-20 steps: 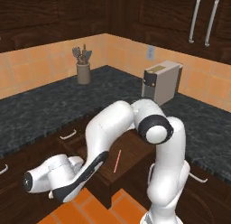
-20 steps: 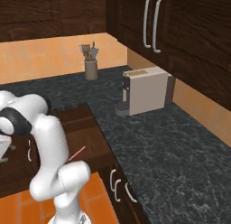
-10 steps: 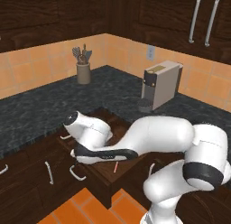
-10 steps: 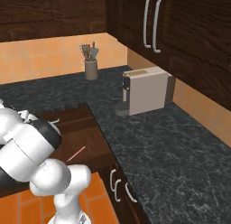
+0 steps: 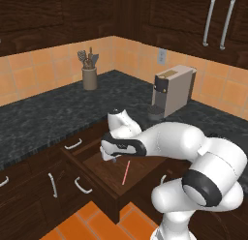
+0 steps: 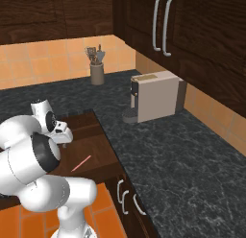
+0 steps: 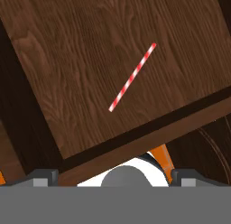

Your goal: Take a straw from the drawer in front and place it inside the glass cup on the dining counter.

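Lying flat on the open drawer (image 5: 104,178) floor, the straw (image 7: 132,77) is shown red-and-white striped in the hand view, plain pink elsewhere. The gripper (image 5: 112,159) is held above it, jaws seemingly apart, untouching.

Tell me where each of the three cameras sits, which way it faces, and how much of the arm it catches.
Left base view: behind the arm, left side, looking forward and down at the open drawer; the arm sweeps in from lower right, gripper above the straw.
Right base view: behind, right side, facing the same corner; the arm bulks at lower left beside the straw.
Hand view: on the hand, looking down into the drawer at the straw; finger tips at the bottom.
Both base views share the drawer, the straw, the coffee machine and the utensil holder.
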Controlling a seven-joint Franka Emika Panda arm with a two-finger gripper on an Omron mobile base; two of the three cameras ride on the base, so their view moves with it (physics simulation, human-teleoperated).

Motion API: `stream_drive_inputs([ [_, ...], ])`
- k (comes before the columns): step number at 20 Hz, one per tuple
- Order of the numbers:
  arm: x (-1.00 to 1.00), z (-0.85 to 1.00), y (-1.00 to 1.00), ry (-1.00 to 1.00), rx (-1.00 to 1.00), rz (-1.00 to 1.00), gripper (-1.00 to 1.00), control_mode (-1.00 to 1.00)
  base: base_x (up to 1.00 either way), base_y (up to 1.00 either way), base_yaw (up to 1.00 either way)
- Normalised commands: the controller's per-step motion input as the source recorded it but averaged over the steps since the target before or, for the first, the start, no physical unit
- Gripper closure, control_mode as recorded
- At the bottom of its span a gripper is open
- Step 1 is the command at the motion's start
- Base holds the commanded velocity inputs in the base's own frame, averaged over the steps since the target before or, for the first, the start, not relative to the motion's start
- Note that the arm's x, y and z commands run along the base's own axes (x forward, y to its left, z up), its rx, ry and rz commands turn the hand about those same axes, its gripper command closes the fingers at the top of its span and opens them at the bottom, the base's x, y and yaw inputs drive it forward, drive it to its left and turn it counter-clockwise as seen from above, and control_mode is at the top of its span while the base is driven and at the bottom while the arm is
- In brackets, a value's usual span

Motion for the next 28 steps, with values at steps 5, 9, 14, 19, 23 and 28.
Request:
stream_drive_inputs([
  [5, 0.56, -0.31, -0.06, 0.07, 0.03, -0.16, -1.00, -1.00, 0.00, 0.00, 0.00],
  [9, 0.10, -0.31, -0.24, 0.00, 0.00, -0.15, -1.00, -1.00, 0.00, 0.00, 0.00],
  [14, 0.23, -0.40, -0.29, 0.00, 0.00, -0.11, -1.00, -1.00, 0.00, 0.00, 0.00],
  [19, 0.33, -0.43, -0.20, 0.00, 0.00, -0.10, -1.00, -1.00, 0.00, 0.00, 0.00],
  [23, 0.26, -0.46, -0.11, 0.00, 0.00, -0.09, -1.00, -1.00, 0.00, 0.00, 0.00],
  [28, 0.42, -0.42, -0.01, 0.00, 0.00, -0.08, -1.00, -1.00, 0.00, 0.00, 0.00],
])
